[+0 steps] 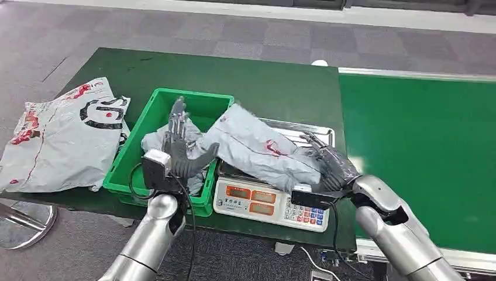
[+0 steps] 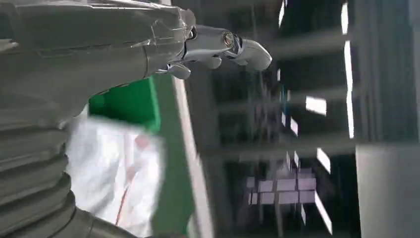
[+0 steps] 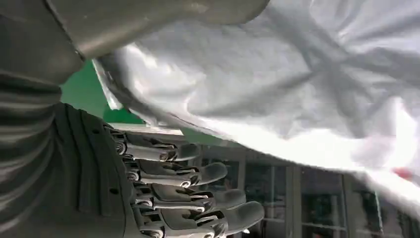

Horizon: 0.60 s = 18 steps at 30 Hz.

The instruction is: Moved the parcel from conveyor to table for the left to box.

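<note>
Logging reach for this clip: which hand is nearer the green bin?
Left. The left hand is raised over the green bin, beside the grey parcel; the right hand is at the parcel's far end, across the scale.

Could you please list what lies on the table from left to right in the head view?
Flat grey parcel bag → green bin with the left hand raised over it → grey parcel lying across the weighing scale → right hand at the parcel's end → green conveyor.
</note>
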Motion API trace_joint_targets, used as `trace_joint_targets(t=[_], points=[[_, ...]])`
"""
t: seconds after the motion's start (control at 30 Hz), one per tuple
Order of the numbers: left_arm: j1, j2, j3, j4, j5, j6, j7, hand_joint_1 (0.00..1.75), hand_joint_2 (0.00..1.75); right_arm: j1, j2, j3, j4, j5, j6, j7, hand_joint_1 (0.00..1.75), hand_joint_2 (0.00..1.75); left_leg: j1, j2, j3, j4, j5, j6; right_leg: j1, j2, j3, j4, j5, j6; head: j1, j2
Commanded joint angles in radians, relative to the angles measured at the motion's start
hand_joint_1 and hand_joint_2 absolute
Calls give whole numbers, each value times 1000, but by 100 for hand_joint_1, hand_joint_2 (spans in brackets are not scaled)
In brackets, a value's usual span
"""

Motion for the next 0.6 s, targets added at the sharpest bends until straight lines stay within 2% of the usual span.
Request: trace_joint_targets(t=[0.03,0.1,0.13,0.27,0.37,0.43,0.5,0.57,0.6], points=[[-3,-6,96,-66,-6,219,5,0,175,4,43,-23,63,-9,-51,-9,0,175,1,1,3,-1,-1,1,1,1,3,-2,0,-3,0,0],[-7,-5,92,-63,18,187,5,0,175,5,47,-27,57,-3,-81,-18,0,175,1,2,3,-1,-1,1,1,2,3,-2,0,-3,0,0],[-20,-5,82,-39,24,156,5,0,175,9,62,-46,44,-27,-127,-52,0,175,1,2,4,-2,-1,1,1,2,3,-2,0,-3,0,0],[-58,-13,52,29,19,102,5,0,175,24,90,-98,-16,-113,-165,-128,0,175,0,0,1,-1,0,1,0,-1,1,-1,0,-2,0,0],[-117,-32,14,154,0,125,5,0,175,23,137,-178,-82,-332,-169,-254,0,175,0,0,2,-1,0,1,1,0,2,-1,0,-3,0,0],[-151,-42,-19,229,8,72,5,0,175,47,172,-233,-142,-510,-161,-347,0,175,0,0,2,-1,0,1,0,-1,2,0,0,-3,0,0],[-174,-48,-46,290,11,14,5,0,175,65,196,-256,-169,-570,-172,-376,0,175,0,-2,2,-1,1,1,0,-3,2,-1,0,-3,0,0],[-244,-64,-87,449,4,-77,5,0,175,79,246,-290,-178,-658,-178,-419,0,175,0,-3,2,-1,1,1,1,-4,4,-1,-1,-3,0,0],[-261,-72,-102,485,-16,-62,10,0,175,80,265,-290,-181,-666,-186,-423,0,175,1,-4,3,-2,1,2,2,-5,5,-3,0,-4,0,0]])
